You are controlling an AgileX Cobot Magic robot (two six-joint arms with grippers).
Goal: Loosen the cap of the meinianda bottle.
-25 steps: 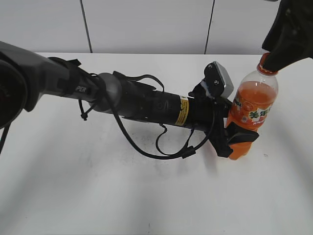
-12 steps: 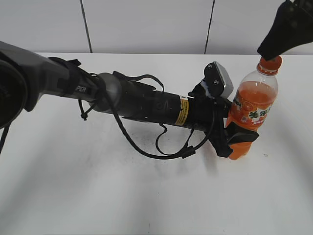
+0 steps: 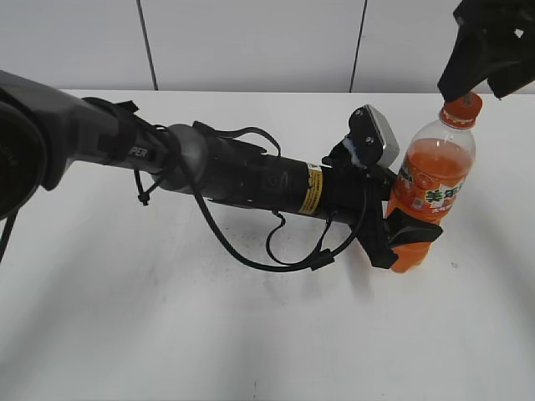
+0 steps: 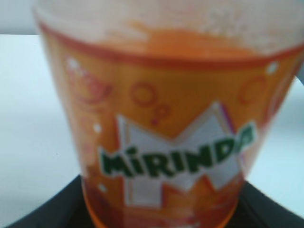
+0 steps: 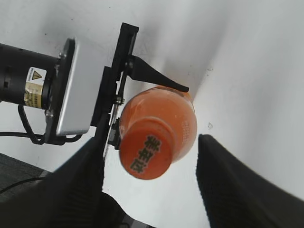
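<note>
The meinianda bottle [image 3: 435,177] stands upright on the white table [image 3: 251,334], full of orange drink. My left gripper [image 3: 408,236] is shut on its lower body from the left. In the left wrist view the label [image 4: 175,142] fills the frame, with dark fingers [image 4: 38,216] at the bottom corners. The orange cap [image 3: 462,109] sits on the neck. My right gripper [image 3: 475,79] hovers just above it, open and empty. In the right wrist view the cap [image 5: 145,154] lies between the two black fingers [image 5: 237,185], apart from both.
My left arm [image 3: 251,175] with its looping cables lies across the middle of the table from the left. Its wrist camera box [image 5: 78,92] sits right beside the bottle. A white panelled wall [image 3: 251,42] runs behind the table.
My right gripper has lifted off the cap and opened. It covered the cap a second ago; the cap now shows bare below it. The left arm and bottle have not moved.
</note>
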